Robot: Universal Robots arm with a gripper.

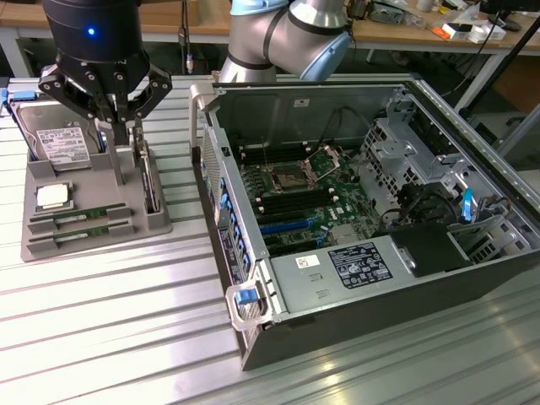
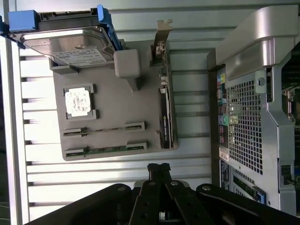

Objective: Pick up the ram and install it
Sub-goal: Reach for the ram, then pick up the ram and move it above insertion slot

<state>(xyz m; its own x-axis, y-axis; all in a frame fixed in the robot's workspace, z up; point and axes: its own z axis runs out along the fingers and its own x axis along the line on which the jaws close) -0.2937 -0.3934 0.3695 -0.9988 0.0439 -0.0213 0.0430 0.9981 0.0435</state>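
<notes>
Silver-grey tubular arm [image 1: 270, 38] with pale blue joint caps, black linkage gripper [image 1: 122, 116] (one small blue light)

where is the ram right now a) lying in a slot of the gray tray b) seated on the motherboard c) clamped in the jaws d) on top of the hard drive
a: the green ram lies in a slot of the gray tray, and the gripper has its jaws shut on nothing.
</notes>
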